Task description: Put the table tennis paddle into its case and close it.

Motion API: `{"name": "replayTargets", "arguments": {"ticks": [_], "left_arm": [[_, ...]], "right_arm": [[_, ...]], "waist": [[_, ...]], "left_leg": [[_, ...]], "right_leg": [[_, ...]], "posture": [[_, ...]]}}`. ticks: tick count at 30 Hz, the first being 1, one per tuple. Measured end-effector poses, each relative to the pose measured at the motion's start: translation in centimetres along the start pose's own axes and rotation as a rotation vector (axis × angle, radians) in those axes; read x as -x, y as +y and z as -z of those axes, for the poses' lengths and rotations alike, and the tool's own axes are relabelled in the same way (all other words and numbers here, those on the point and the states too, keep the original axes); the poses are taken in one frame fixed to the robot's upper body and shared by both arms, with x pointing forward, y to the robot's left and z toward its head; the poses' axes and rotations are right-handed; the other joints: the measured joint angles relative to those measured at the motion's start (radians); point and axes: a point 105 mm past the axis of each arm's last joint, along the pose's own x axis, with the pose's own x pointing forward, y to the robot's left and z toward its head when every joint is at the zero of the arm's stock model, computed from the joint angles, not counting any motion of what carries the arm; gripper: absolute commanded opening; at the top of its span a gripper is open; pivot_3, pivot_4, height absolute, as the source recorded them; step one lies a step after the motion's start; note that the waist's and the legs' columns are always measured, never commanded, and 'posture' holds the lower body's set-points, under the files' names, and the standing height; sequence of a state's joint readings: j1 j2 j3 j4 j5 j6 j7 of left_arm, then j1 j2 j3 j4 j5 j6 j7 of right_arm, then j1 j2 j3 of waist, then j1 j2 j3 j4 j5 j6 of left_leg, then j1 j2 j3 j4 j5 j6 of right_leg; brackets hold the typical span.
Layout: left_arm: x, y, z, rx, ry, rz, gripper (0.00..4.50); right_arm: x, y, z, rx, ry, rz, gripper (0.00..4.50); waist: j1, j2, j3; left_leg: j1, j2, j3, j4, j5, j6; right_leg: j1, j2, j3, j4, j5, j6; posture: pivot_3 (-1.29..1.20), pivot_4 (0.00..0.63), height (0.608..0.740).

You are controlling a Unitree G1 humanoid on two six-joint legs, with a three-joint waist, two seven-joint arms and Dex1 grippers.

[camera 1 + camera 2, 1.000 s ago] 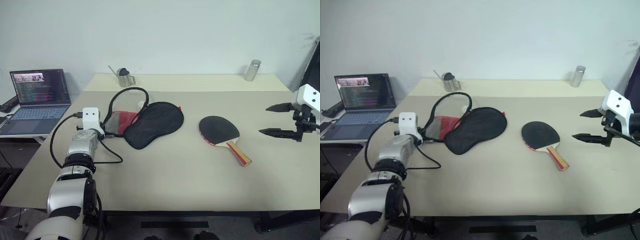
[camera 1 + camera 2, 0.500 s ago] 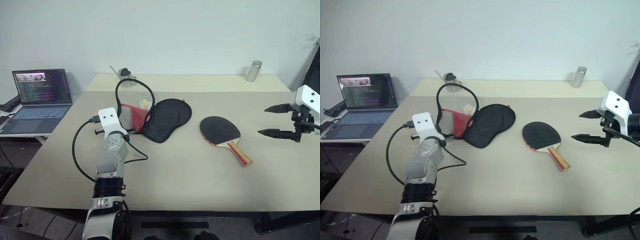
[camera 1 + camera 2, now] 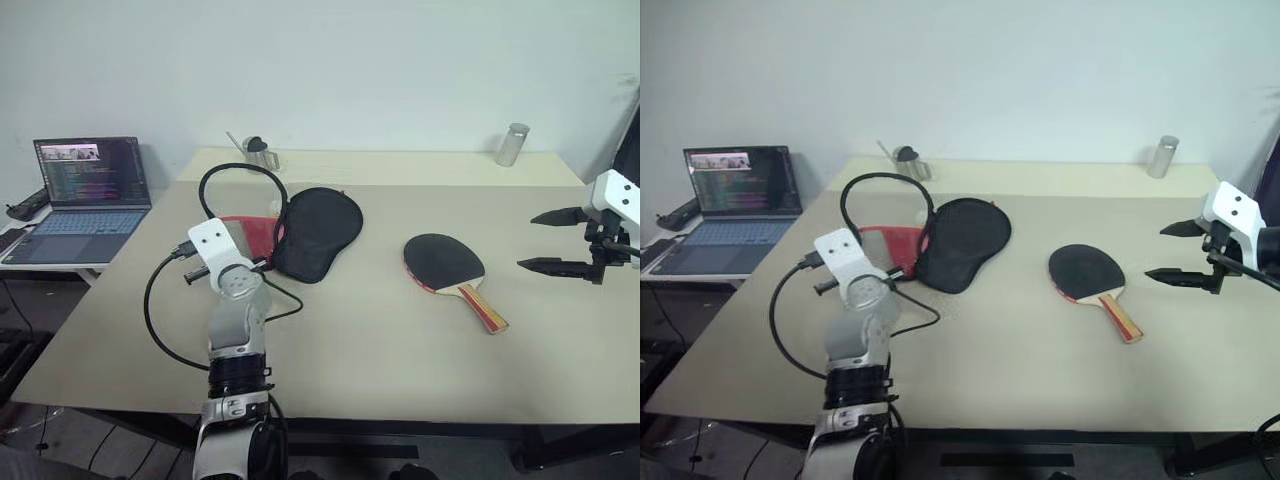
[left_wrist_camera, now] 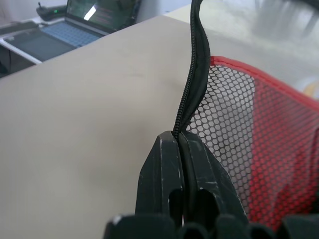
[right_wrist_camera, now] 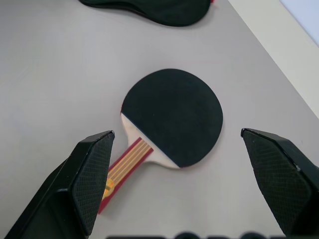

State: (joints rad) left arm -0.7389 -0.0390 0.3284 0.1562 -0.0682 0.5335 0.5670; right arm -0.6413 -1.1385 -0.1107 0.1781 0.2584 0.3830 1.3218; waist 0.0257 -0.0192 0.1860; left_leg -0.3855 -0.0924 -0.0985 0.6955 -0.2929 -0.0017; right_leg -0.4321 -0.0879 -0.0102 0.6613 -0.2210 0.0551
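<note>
While the left gripper (image 4: 180, 142) is pinching the case (image 3: 312, 232) by its zip edge, jaws shut, the right gripper (image 3: 548, 240) is hovering wide open near the worktop's (image 3: 380, 340) right edge, empty, beside the paddle (image 3: 448, 268).

Bare desk (image 3: 360, 340) stretched wide between the case (image 3: 310, 232) and the paddle (image 3: 446, 266), and in front of both. The right pincer (image 3: 553, 240) hung with fingers spread wide, well apart from the paddle with open desk between. A cup (image 3: 261, 153) and a metal can (image 3: 511, 144) stood far back; a laptop (image 3: 86, 185) sat off to the left.
</note>
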Motion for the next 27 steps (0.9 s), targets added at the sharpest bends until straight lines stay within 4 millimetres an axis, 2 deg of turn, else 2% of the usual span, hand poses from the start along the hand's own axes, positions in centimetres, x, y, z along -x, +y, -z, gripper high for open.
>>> {"name": "replayTargets", "arguments": {"ticks": [2,5,7,11,22,27], "left_arm": [[0.2,-0.8,0.4,0.046,0.042,-0.005,0.02],[0.5,-1.8,2.0,0.058,0.116,-0.003,0.02],[0.5,-1.6,2.6,0.053,0.145,-0.023,0.02],[0.6,-1.8,2.7,0.051,0.155,-0.022,0.02],[2.0,-5.2,3.1,-0.053,0.156,0.135,0.02],[2.8,-6.6,3.1,-0.167,0.131,0.165,0.02]], "right_arm": [[0.0,0.0,0.0,0.001,0.002,-0.004,4.5],[0.2,0.0,0.0,0.004,0.007,-0.001,4.5],[0.4,-0.1,0.0,0.005,0.016,0.002,4.5],[0.5,0.0,0.0,0.01,0.018,0.002,4.5],[0.4,0.3,0.3,-0.001,0.023,0.002,4.5],[0.3,0.4,0.3,0.001,0.024,0.003,4.5]], "waist": [[0.0,0.0,0.0],[-0.002,0.0,0.0],[-0.003,-0.001,0.0],[-0.001,-0.001,0.0],[-0.001,-0.001,0.0],[0.0,-0.001,0.0]], "left_leg": [[0.001,0.0,-0.001,0.0,0.0,0.0],[0.001,0.0,0.0,0.0,0.0,0.0],[0.001,0.001,0.0,0.0,0.0,0.0],[0.001,0.0,0.0,0.0,0.0,0.0],[0.001,0.0,0.0,0.0,0.0,0.0],[0.001,0.0,-0.001,0.0,0.0,0.0]], "right_leg": [[0.001,0.0,0.0,-0.001,0.0,0.0],[0.001,0.0,0.0,-0.002,0.0,0.0],[0.001,0.0,0.0,-0.002,0.0,0.0],[0.002,0.0,0.0,-0.002,0.0,0.001],[0.002,0.0,0.0,-0.002,0.0,0.001],[0.002,0.0,0.0,-0.002,0.0,0.001]], "posture": [[0.0,0.15,0.74],[0.0,0.15,0.74],[0.0,0.15,0.74],[0.0,0.15,0.74],[0.0,0.15,0.74],[0.0,0.15,0.74]]}}
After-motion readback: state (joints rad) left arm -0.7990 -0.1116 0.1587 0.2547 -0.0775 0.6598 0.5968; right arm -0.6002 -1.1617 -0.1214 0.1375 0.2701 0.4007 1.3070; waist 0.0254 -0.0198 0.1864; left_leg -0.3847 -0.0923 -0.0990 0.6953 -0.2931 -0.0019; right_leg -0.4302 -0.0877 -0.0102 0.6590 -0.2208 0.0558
